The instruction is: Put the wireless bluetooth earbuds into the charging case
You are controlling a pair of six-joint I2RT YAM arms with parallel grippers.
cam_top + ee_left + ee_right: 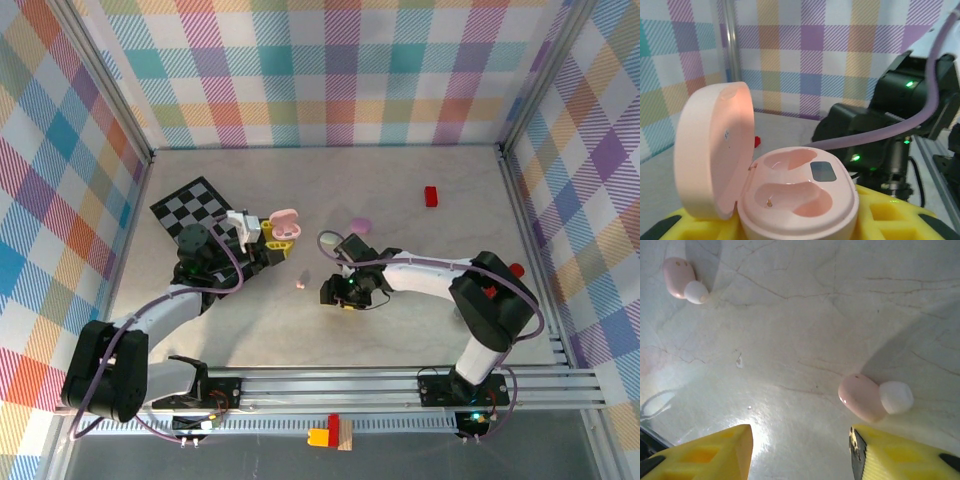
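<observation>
My left gripper (270, 241) is shut on the open pink charging case (800, 192). Its lid (710, 150) stands up at the left, and both sockets are empty. Two pink earbuds with white tips lie on the table. One earbud (867, 397) rests just beyond my right finger (900, 457). The other earbud (682, 280) lies farther off at the upper left and shows as a pink speck (300, 285). My right gripper (800, 450) hovers low over the table, open, with nothing between its yellow fingers.
A purple case (360, 225) and a pale round case (328, 240) lie behind the right gripper (345, 292). A red block (431, 196) sits at the back right. A checkered board (195, 206) lies at the back left. Plaid walls enclose the table.
</observation>
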